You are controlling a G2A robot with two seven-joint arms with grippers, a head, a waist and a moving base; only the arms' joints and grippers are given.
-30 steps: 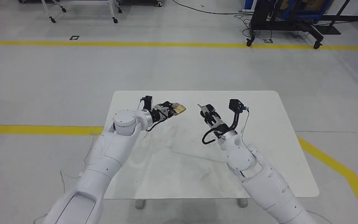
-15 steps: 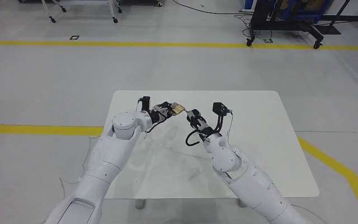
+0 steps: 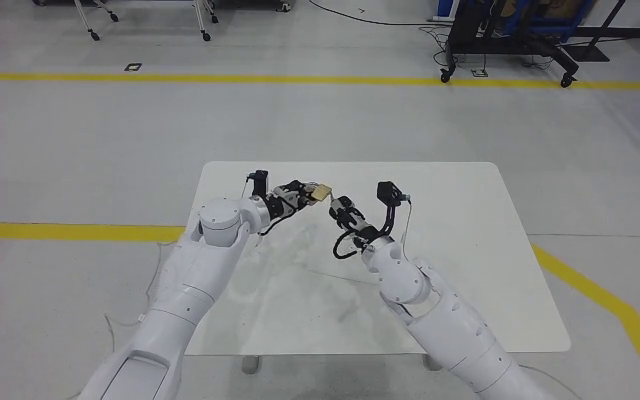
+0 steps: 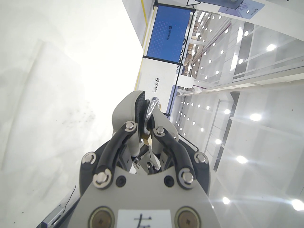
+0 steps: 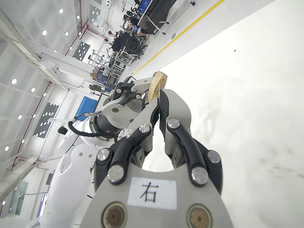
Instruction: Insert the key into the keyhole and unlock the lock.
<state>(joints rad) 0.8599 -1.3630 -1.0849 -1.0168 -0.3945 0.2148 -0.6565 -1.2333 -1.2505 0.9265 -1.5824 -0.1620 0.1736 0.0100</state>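
My left gripper (image 3: 304, 193) is shut on a brass padlock (image 3: 319, 191), held above the white table (image 3: 450, 280). In the left wrist view the steel shackle (image 4: 155, 101) sits pinched between the pads of that gripper (image 4: 147, 105). My right gripper (image 3: 338, 204) is shut on the key and sits close to the padlock's free end. In the right wrist view its closed tips (image 5: 158, 96) stop just short of the brass padlock (image 5: 156, 83), with the left gripper (image 5: 140, 88) behind it. The pads hide only part of the key. Whether it is inside the keyhole I cannot tell.
The table (image 5: 237, 96) bears faint scuff marks and a small dark speck (image 5: 235, 50). A yellow floor line (image 3: 100, 76) runs behind the table, and a black wheeled rack (image 3: 510, 40) stands far back right.
The right gripper has moved left and a little nearer, closing the gap to the padlock until they nearly meet. The left arm with the padlock has barely shifted.
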